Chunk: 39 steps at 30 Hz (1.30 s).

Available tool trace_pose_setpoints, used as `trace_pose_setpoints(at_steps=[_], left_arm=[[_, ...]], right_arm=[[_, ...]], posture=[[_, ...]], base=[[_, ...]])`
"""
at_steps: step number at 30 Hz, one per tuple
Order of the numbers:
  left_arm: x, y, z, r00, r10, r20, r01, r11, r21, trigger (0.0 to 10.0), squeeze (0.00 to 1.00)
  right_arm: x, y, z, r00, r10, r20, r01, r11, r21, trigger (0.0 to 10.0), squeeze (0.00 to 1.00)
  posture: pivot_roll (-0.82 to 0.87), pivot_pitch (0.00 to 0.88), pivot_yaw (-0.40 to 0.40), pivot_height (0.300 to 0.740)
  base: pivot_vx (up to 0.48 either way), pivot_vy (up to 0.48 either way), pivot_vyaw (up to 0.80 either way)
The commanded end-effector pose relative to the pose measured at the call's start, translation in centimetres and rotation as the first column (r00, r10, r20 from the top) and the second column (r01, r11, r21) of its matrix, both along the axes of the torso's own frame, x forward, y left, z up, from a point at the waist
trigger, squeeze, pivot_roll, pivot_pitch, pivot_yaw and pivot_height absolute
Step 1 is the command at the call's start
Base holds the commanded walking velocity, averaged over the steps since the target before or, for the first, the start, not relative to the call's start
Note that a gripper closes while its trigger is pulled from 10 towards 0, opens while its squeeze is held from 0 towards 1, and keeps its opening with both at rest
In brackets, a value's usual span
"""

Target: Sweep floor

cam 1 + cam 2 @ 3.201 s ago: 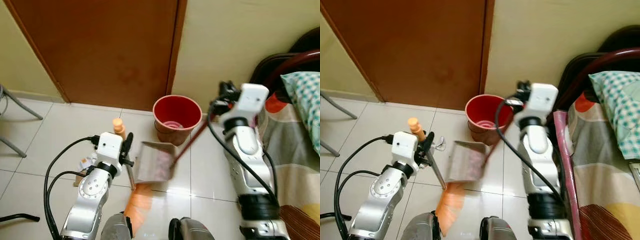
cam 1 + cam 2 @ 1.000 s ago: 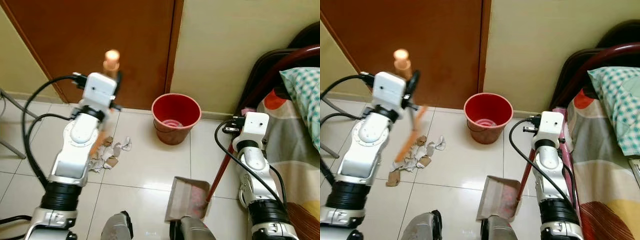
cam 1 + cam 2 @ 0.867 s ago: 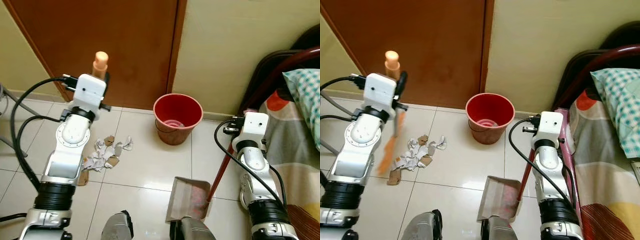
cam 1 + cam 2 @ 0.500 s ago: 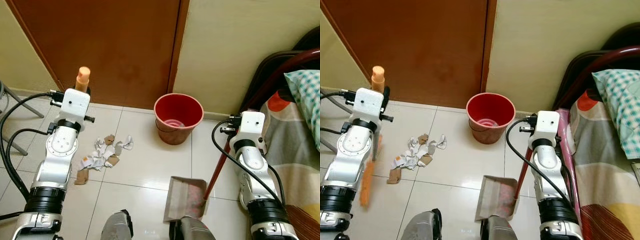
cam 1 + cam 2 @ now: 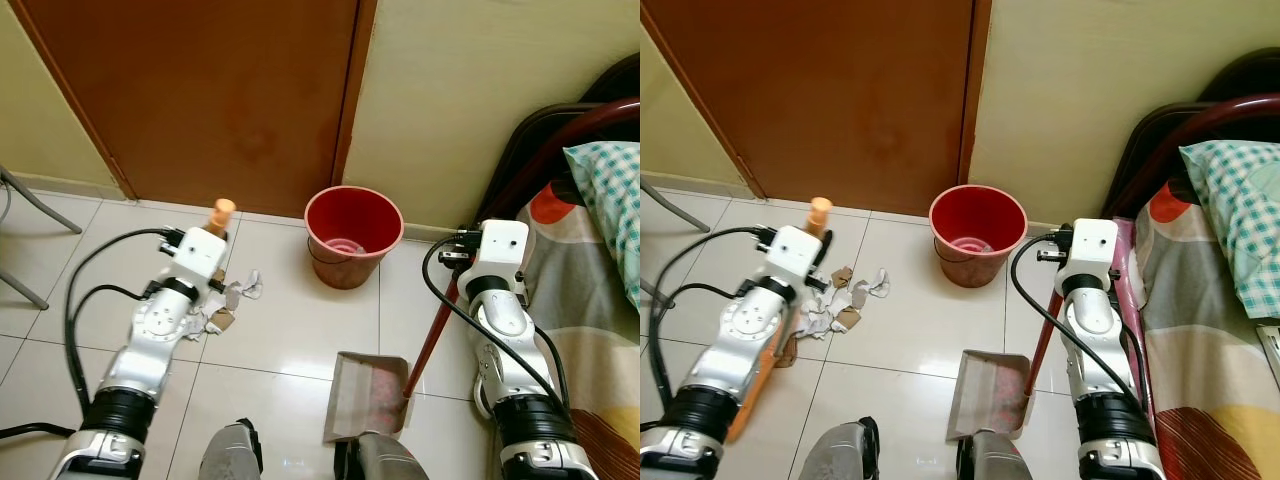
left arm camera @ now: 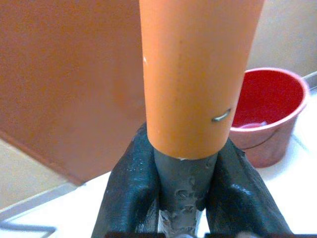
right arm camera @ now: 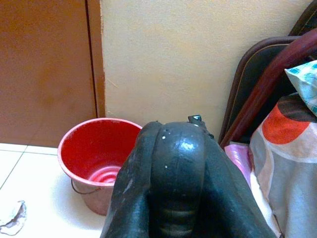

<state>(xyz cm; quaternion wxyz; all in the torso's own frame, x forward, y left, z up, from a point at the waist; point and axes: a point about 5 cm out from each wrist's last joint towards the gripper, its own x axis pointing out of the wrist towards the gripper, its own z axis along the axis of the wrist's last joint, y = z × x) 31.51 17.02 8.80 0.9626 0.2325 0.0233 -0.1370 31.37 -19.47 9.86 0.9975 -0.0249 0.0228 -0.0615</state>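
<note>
Left wrist view: left gripper (image 6: 184, 183) clamps the broom handle (image 6: 195, 74); right gripper (image 7: 173, 183) grips the dustpan (image 5: 365, 395) pole.

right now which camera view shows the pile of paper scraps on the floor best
The right eye view: the paper scraps lie mostly exposed on the tiles beside the left arm. In the left eye view that arm covers much of the pile. The right wrist view catches one scrap at its edge.

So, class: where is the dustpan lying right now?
In the left eye view, the dustpan sits on the tiled floor low in the middle, nearer the robot than the red bucket.
</note>
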Motion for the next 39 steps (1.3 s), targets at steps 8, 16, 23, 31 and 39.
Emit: trace_pose_setpoints(at_steps=[8,16,23,31,39], left_arm=[[-0.3,-4.4,1.1,0.991,-0.128,0.039,0.132,0.984,-0.117,10.0,0.00],[-1.5,-6.9,1.2,0.974,-0.225,0.030,0.227,0.962,-0.151,10.0,0.00],[-2.9,-7.7,0.6,0.935,-0.355,-0.024,0.350,0.931,-0.105,10.0,0.00],[-3.9,-8.0,0.4,0.892,-0.447,-0.073,0.440,0.894,-0.087,10.0,0.00],[-5.1,-6.9,0.8,0.874,-0.474,-0.105,0.461,0.879,-0.125,10.0,0.00]], right_arm=[[0.4,0.3,0.6,1.000,0.005,0.017,-0.005,1.000,0.011,10.0,0.00],[0.6,0.1,0.8,1.000,-0.002,0.023,0.002,1.000,0.003,10.0,0.00],[0.7,0.0,0.7,1.000,-0.007,0.019,0.007,1.000,0.000,10.0,0.00],[0.7,0.1,0.6,1.000,-0.008,0.016,0.008,1.000,0.000,10.0,0.00],[0.6,-0.2,0.3,1.000,-0.012,0.005,0.012,1.000,0.001,10.0,0.00]], posture=[[0.01,0.150,-0.059,0.740],[0.01,0.152,-0.063,0.740],[0.01,0.149,-0.060,0.740],[0.01,0.149,-0.059,0.740],[0.02,0.152,-0.062,0.740]], base=[[0.000,0.000,0.00],[0.000,0.000,0.00],[0.000,0.000,0.00],[0.000,0.000,0.00],[0.000,0.000,0.00]])
